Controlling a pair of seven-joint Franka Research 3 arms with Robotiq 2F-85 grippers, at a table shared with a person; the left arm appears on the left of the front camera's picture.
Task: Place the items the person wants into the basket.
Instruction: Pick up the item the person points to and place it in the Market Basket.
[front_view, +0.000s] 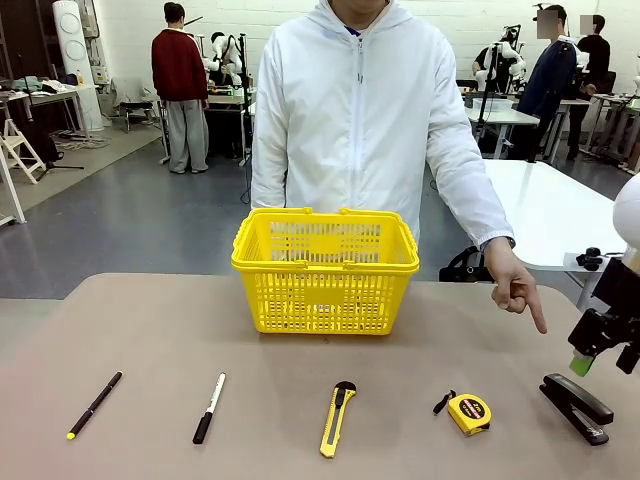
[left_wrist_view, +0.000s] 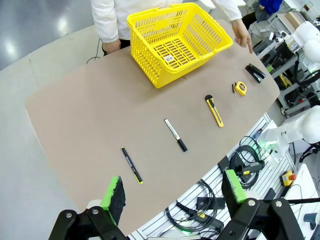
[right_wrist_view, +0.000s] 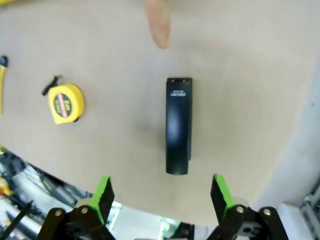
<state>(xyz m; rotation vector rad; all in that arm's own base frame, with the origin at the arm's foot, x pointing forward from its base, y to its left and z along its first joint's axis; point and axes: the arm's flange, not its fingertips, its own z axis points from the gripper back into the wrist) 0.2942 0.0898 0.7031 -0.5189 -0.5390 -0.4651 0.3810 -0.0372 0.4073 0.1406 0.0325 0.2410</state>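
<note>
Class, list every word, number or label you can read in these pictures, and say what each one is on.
"2m": round yellow tape measure; smaller print below blurred.
Flat black stapler: pale logo, too blurred.
Yellow lattice plastic basket: white sticker, too small.
White black-capped marker: print too small.

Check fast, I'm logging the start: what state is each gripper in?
Left gripper: open, empty.
Right gripper: open, empty, above the black stapler.
</note>
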